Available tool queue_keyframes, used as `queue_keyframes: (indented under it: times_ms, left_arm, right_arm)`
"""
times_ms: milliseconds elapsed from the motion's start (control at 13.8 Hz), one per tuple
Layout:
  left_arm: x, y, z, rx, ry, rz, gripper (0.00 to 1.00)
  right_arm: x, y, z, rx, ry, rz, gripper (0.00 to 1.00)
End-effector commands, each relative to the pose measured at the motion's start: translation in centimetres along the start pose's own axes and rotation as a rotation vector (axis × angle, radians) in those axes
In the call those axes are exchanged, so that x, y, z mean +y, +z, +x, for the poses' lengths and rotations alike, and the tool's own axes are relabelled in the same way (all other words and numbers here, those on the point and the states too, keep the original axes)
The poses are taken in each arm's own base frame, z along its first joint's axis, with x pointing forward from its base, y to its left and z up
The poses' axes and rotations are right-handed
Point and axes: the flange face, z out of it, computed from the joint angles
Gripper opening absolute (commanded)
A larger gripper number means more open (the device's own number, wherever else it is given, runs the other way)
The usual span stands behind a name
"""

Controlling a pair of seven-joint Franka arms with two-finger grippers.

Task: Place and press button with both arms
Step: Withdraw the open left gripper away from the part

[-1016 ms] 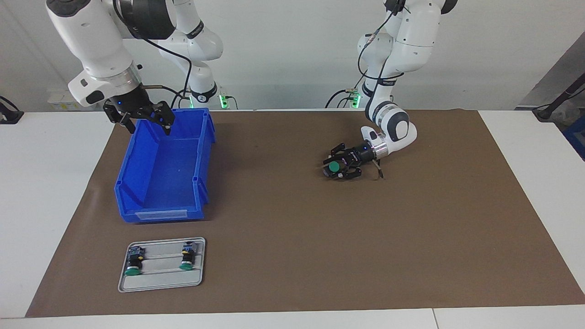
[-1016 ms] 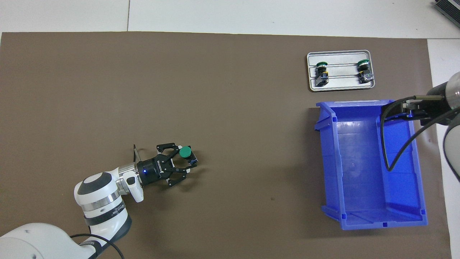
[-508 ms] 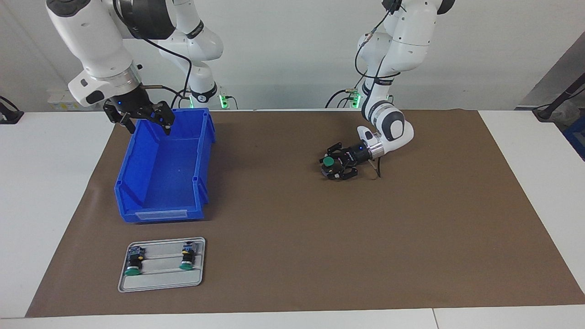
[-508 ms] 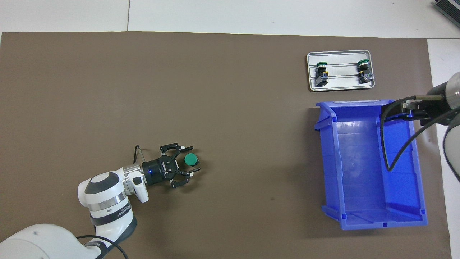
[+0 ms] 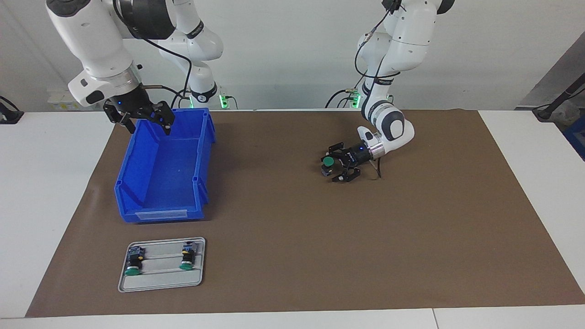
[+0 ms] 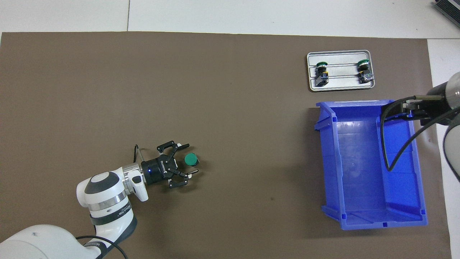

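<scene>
The button (image 5: 327, 161) stands upright on the brown mat with its green cap up; it also shows in the overhead view (image 6: 190, 158). My left gripper (image 5: 329, 168) lies low over the mat, open, with its fingers spread on either side of the button and gaps showing (image 6: 191, 159). My right gripper (image 5: 139, 118) is open and empty and hangs over the end of the blue bin (image 5: 203, 151) nearest the tray. In the overhead view only part of it (image 6: 408, 109) shows.
A grey tray (image 5: 162, 283) lies farther from the robots than the bin (image 6: 325, 162) and holds two more green-capped buttons (image 5: 133, 269) (image 5: 186, 264). The tray (image 6: 340, 83) is at the right arm's end of the mat. The bin holds nothing.
The left gripper turned the button from tilted to upright on the mat, then spread its fingers off it. The right arm has not moved.
</scene>
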Motion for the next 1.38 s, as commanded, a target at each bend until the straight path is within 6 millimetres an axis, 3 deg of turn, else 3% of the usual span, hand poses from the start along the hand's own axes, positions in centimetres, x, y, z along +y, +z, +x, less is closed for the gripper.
queue_keyframes:
  times_ms: [0, 436, 944, 1162, 1307]
  left_arm:
    - [-0.1, -0.3, 1.0, -0.006, 0.006, 0.024, 0.99]
    - [-0.6, -1.5, 1.2, -0.017, -0.043, 0.025, 0.99]
    - [-5.0, -8.1, 1.0, -0.087, -0.046, 0.010, 0.99]
    - [-7.5, -10.1, 3.7, -0.102, -0.104, 0.016, 0.99]
    - [-10.0, -11.0, 7.3, -0.128, -0.168, 0.008, 0.99]
  right_arm:
    - [0.1, -0.3, -0.6, 0.006, -0.007, 0.003, 1.00]
    - [0.1, -0.3, -0.6, 0.006, -0.007, 0.003, 1.00]
    - [0.1, -0.3, -0.6, 0.006, -0.007, 0.003, 1.00]
    - [0.1, -0.3, -0.6, 0.006, -0.007, 0.003, 1.00]
    - [0.1, -0.3, -0.5, 0.006, -0.006, 0.004, 1.00]
